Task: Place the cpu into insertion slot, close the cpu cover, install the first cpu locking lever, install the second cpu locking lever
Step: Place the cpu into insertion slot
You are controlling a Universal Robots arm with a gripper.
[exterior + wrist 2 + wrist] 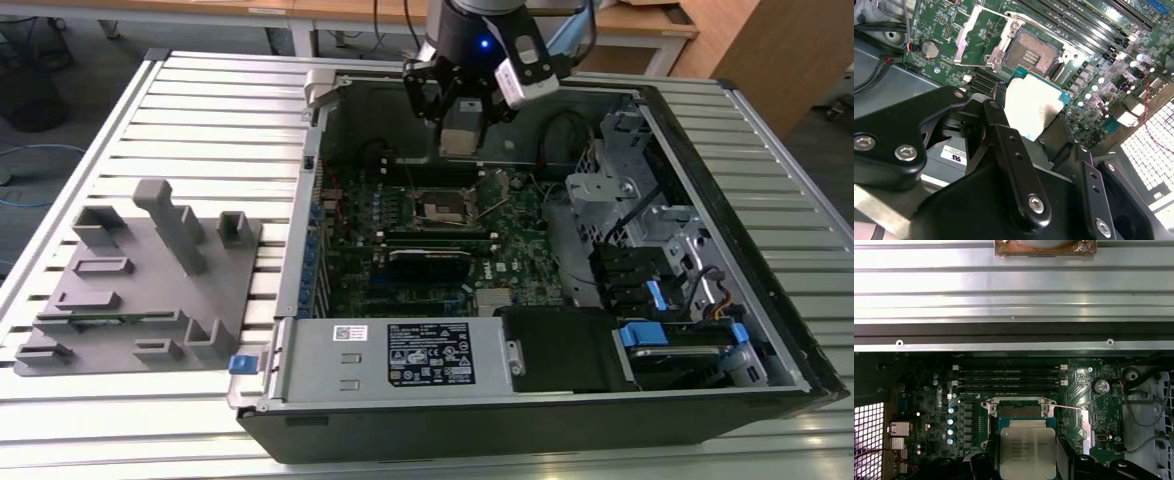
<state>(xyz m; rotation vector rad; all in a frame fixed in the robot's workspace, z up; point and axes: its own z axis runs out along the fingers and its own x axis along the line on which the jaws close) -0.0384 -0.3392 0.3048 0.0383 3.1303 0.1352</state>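
The claw (1028,469) is pinching the chip (1028,447) by two opposite edges and holds it flat in the air over the green board (929,405), just short of the open socket (1021,412). In the second wrist view the cover (1003,44) stands swung up beside the socket, clear of the opening. The main risk, as I judge it, is a small offset or twist. If the chip comes down off square or tilted, a corner could land on the socket's fine contacts (they look delicate and would likely bend) or ride up on the silvery rim. A hold on such thin edges could also slip and drop the chip askew. The thin lever (1066,407) and the raised cover both stand close to the opening, so a finger of the claw could knock either one on the way down and jolt the chip out of line.
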